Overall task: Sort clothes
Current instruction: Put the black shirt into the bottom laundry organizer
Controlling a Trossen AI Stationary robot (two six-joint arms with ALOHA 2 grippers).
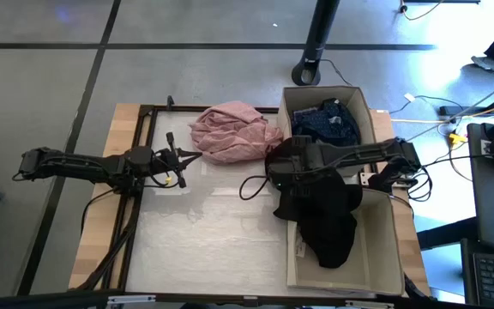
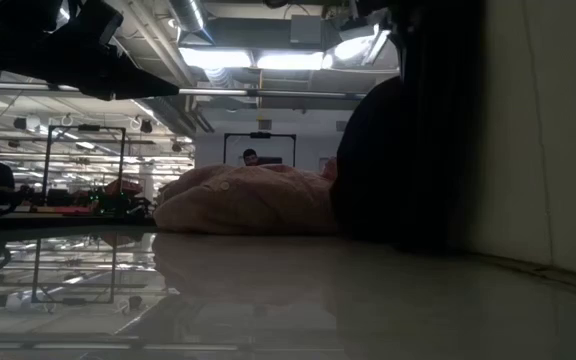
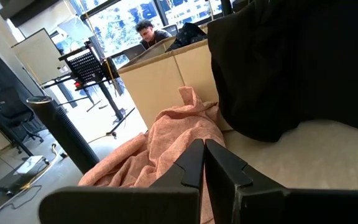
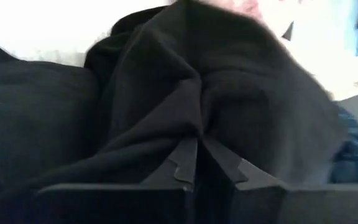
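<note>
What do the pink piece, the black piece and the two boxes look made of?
Pink piece: soft, matte woven cloth, crumpled into loose folds. Black piece: thicker matte fabric, probably knit, draping in heavy folds over a box edge. Boxes: plain beige cardboard, with stiff flat walls and a dull surface.

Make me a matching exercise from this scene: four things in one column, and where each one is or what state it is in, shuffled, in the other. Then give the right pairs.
Things:
1. pink piece
2. black garment
3. dark navy piece
4. left gripper

Places or states:
A. pinched by the right gripper, draped over the near box
B. inside the far box
C. shut, holding nothing
D. heaped on the table

Pairs: 1-D, 2-A, 3-B, 4-C
</note>
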